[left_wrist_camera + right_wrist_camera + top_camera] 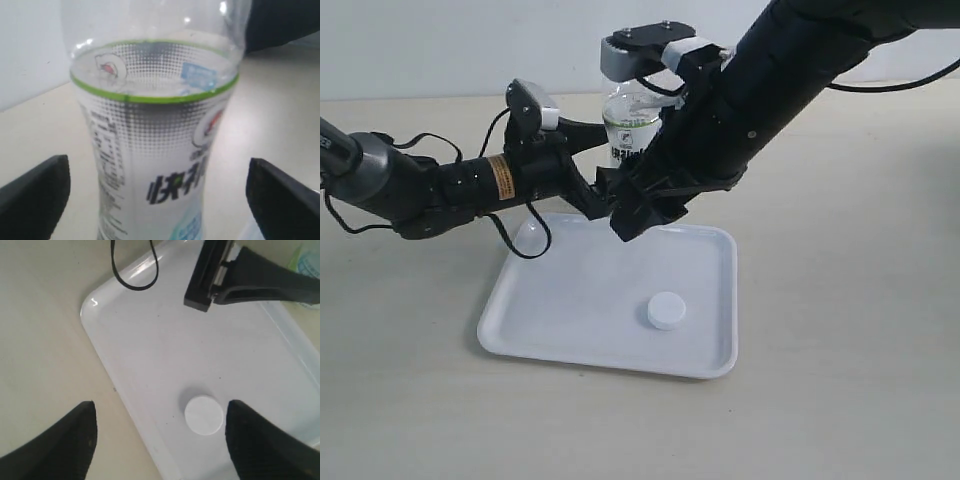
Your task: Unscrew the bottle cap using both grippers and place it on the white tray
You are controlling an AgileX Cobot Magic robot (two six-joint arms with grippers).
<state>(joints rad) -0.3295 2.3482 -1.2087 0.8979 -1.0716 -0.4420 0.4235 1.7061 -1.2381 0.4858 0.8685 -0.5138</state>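
The white bottle cap [664, 311] [204, 415] lies flat on the white tray [570, 300] [150, 340], toward its near right part. The clear bottle [628, 130] [155, 150] stands uncapped-looking behind the tray, its mouth hidden by the right arm. My left gripper [603, 165] [157, 200] is open around the bottle's label, with a gap on each side. My right gripper [638, 215] [160, 440] hangs open above the tray, holding nothing; the cap sits below it, close to one fingertip [260, 440].
A black cable [520, 240] [132, 270] from the left arm loops over the tray's far left corner. The left gripper's finger [250, 280] crosses above the tray's far edge. Beige tabletop [840, 300] surrounds the tray.
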